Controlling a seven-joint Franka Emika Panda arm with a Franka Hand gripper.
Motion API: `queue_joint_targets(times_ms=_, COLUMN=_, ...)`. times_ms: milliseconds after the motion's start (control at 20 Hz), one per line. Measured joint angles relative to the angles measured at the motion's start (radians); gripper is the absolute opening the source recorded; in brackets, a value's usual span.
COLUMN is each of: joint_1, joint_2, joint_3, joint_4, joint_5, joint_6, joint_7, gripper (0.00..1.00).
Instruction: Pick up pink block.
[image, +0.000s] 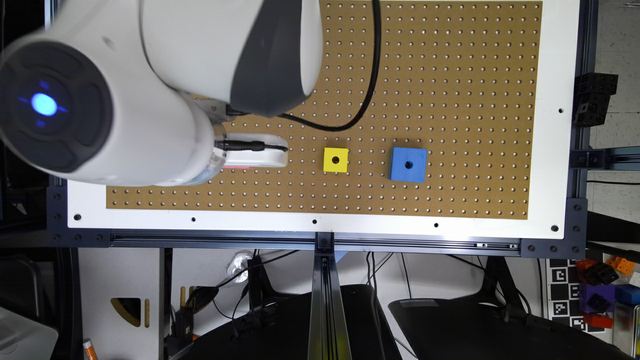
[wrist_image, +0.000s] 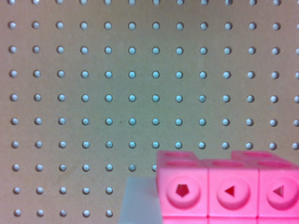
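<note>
Two views showing the pink block (wrist_image: 229, 189): held above the brown pegboard (image: 450, 75) close under the wrist camera, and peeking out as a thin pink sliver beneath the white gripper (image: 255, 150), towards the exterior view's left of the yellow cube (image: 335, 160) and blue cube (image: 408, 164). Fingers closed on the block.

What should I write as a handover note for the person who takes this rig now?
Gripper: over the pegboard near the exterior view's left; it is shut on the pink block.
Pink block: close under the wrist camera; a pink sliver shows beneath the gripper in the exterior view. It is gripped and lifted.
Yellow cube and blue cube: apart on the board, towards the exterior view's right.
Left: nothing, the pink block is lifted.
</note>
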Motion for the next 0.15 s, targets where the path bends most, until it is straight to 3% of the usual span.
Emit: queue_joint_targets(times_ms=150, joint_1=0.0, joint_2=0.001, joint_3=0.0, joint_4=0.0, joint_5=0.0, joint_6=-0.002, joint_7=0.0, gripper=0.0)
